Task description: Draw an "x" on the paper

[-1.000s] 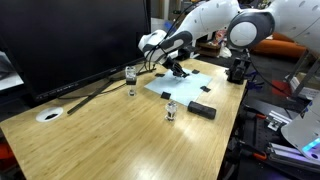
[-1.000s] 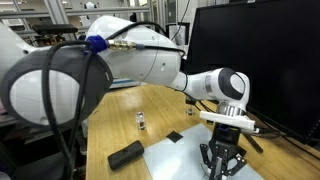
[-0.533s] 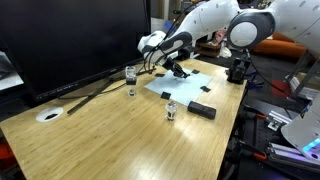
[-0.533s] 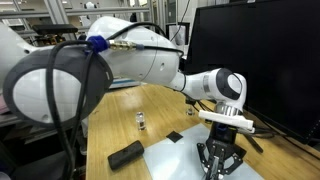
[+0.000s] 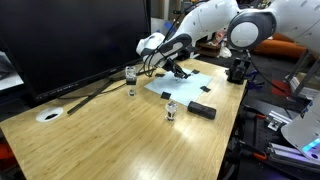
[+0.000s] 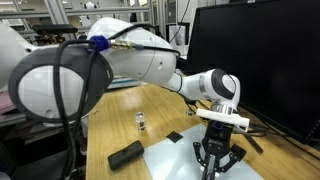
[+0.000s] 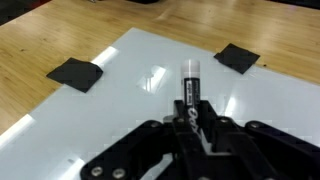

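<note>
- The paper (image 7: 130, 85) lies flat on the wooden worktop (image 5: 110, 135), at the end nearest the arm, close to the worktop's edge.
- Black tape pieces (image 7: 75, 73) sit along the paper's edges; two show in the wrist view.
- The claw (image 7: 192, 120) is clamped on a marker (image 7: 189, 80), over the middle of the paper, away from its edges.
- A black block (image 5: 203, 110) lies just off a paper corner, near the worktop edge.
- A small bottle (image 5: 171, 110) stands on bare wood just beside the paper, and a small clear jar (image 5: 131, 78) stands near another side.
- Open wood runs from there to a white disc (image 5: 48, 115), well apart from the paper.
- A big dark monitor (image 5: 70, 40) walls off the far side.
- Hard to tell whether the marker tip touches the paper.
- In an exterior view the frame bottom cuts off the paper and the lower claw.
- The claw's body hides the rest of the marker in the wrist view.
</note>
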